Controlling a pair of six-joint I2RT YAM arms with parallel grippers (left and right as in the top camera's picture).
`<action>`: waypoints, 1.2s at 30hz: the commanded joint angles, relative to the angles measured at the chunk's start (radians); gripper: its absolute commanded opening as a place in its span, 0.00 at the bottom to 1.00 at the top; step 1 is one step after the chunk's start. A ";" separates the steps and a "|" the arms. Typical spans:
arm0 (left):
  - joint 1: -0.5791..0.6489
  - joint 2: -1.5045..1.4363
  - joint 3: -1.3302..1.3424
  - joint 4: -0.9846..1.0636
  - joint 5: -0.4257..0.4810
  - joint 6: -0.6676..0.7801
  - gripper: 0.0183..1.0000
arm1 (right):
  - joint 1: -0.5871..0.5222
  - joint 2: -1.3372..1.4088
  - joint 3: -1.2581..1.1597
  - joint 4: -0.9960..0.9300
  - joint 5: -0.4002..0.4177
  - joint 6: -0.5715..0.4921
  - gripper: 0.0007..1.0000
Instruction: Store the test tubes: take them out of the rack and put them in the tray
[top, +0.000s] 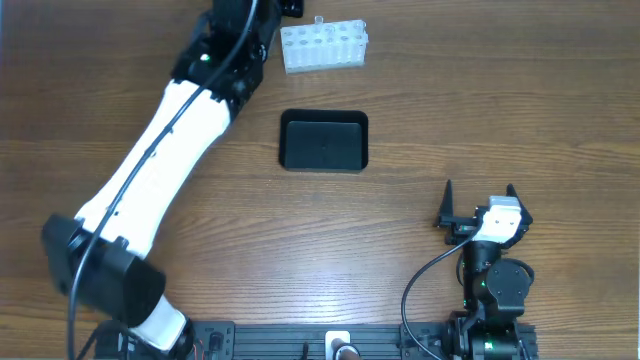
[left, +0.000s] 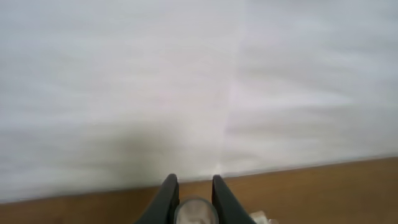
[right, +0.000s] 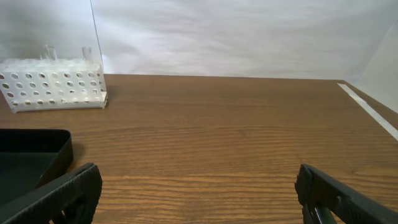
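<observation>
A white test tube rack (top: 323, 47) stands at the table's far edge, and a couple of clear tubes (right: 86, 52) stick up from it. In front of the rack lies the black tray (top: 324, 140), which looks empty. My left arm (top: 190, 130) stretches to the far edge just left of the rack. Its gripper (left: 196, 200) is shut on a clear test tube (left: 195, 211), whose round rim shows between the fingers. My right gripper (top: 479, 203) stands open near the front right, with nothing between its fingers (right: 65, 193).
A white wall (left: 199, 81) rises right behind the table's far edge. Bare wooden table (top: 500, 110) spreads to the right of the tray and rack. A pale tape strip (right: 370, 109) runs along the table's right side.
</observation>
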 joint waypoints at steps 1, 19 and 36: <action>-0.049 0.012 -0.008 -0.218 -0.015 -0.159 0.05 | -0.002 -0.010 -0.006 -0.002 0.011 -0.004 0.99; -0.122 0.248 -0.009 -0.649 -0.017 -0.458 0.04 | -0.002 -0.010 -0.006 -0.002 0.011 -0.004 0.99; -0.121 0.379 -0.009 -0.649 -0.019 -0.451 0.06 | -0.002 -0.010 -0.006 -0.002 0.011 -0.004 0.99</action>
